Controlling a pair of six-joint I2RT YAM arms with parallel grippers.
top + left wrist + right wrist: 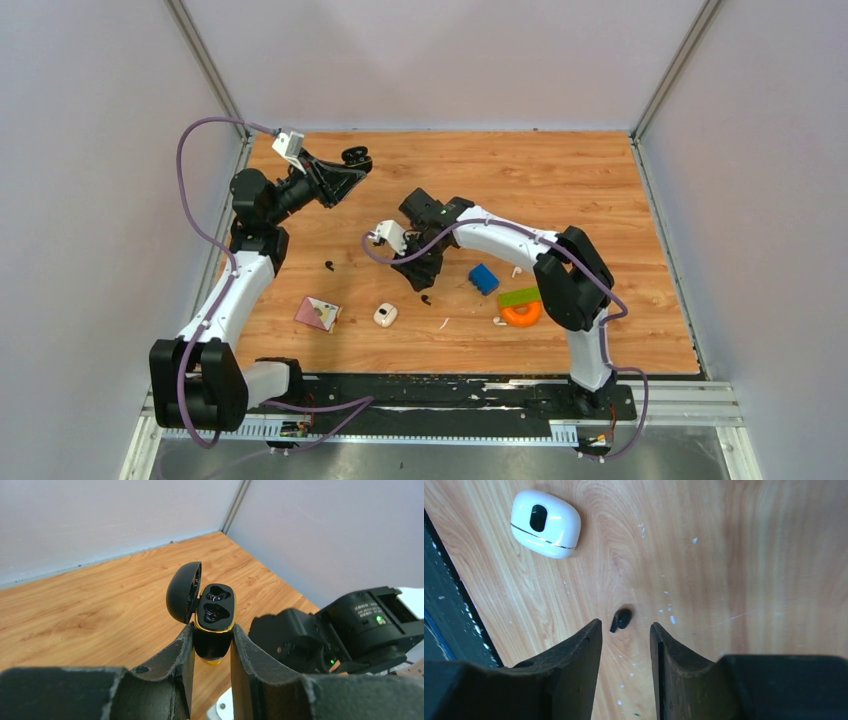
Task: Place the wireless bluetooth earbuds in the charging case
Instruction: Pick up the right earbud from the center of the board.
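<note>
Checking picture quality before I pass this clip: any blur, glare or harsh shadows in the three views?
Top external: even light, soft shadows, no glare. Left wrist: the open black case is sharp, while the left claw holding it is dark and slightly soft up close. Right wrist: the black earbud is crisp with a faint shadow, and there is a mild sheen on the white case.

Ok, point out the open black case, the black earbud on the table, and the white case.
black charging case (216, 612): left wrist view, on its open socket face.
black earbud (623, 618): right wrist view, on its rounded body.
white case (559, 528): right wrist view, on its top shell.
</note>
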